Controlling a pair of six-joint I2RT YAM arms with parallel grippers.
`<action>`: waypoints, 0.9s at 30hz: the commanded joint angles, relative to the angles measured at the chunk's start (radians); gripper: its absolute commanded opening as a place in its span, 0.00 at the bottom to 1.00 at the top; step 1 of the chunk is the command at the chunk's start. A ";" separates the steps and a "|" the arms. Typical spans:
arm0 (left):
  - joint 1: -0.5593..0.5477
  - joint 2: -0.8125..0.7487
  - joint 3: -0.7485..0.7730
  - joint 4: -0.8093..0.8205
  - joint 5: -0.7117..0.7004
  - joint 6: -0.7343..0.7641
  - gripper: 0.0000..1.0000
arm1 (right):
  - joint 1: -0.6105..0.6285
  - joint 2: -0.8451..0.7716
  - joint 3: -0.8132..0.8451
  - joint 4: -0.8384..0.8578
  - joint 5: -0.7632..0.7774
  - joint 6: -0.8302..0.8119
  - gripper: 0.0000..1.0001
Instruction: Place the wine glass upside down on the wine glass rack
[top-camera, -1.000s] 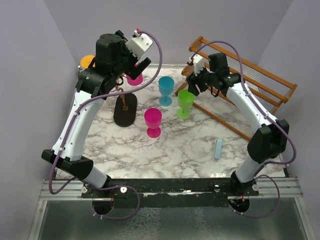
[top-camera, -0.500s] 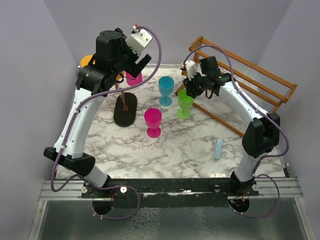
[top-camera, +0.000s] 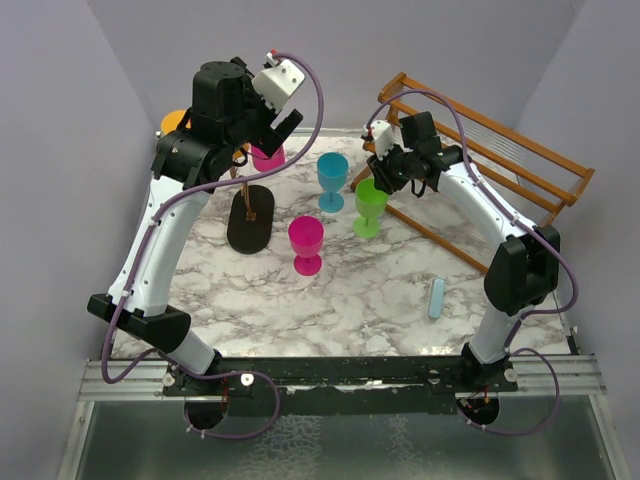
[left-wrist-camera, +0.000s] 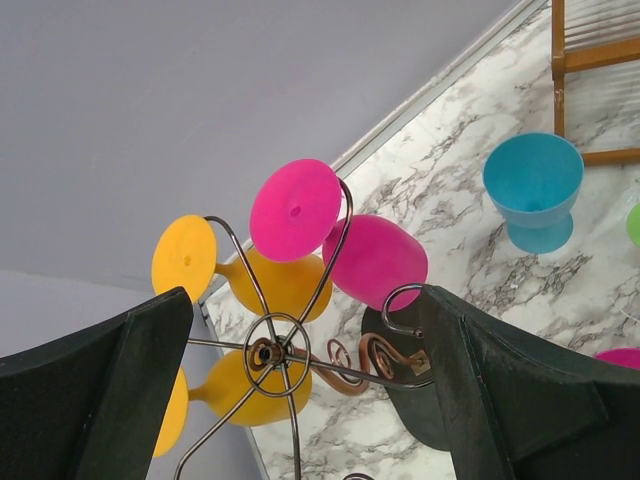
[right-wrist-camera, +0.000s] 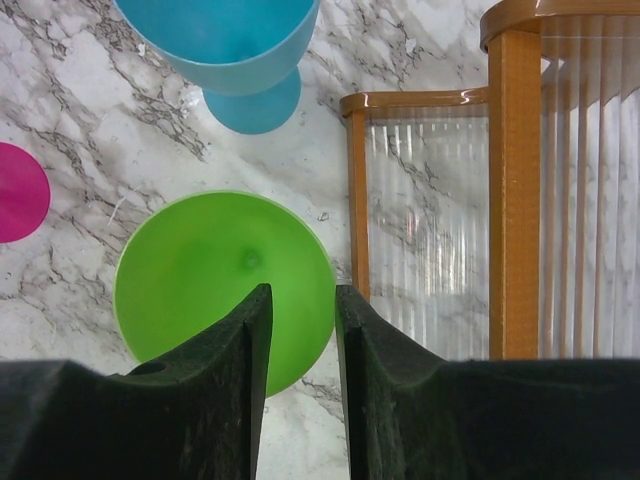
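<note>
Around the green glass, upright on the table: blue glass close at 10 o'clock, wooden rack just beside at 3, pink glass at 8. Wire rack well apart at 9. Reaches down with the right gripper, narrow, astride the green rim; cannot tell whether gripping. Holds the left gripper wide above the wire rack. In the left wrist view: hanging glasses upside down there.

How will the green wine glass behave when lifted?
The green wine glass looks like opaque moulded plastic, so probably light and stiff. Wide bowl on a narrow stem: a sideways nudge may tip it. Its smooth rim could slip.
</note>
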 joint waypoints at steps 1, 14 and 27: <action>0.002 -0.004 0.010 -0.012 0.015 -0.005 0.99 | 0.010 -0.023 0.036 -0.011 -0.015 -0.008 0.31; 0.002 0.005 0.008 -0.011 0.011 0.001 0.99 | 0.009 -0.047 0.026 0.025 0.065 -0.023 0.30; 0.001 0.003 0.004 -0.016 0.009 0.010 0.99 | 0.010 0.019 0.004 0.028 0.069 -0.025 0.32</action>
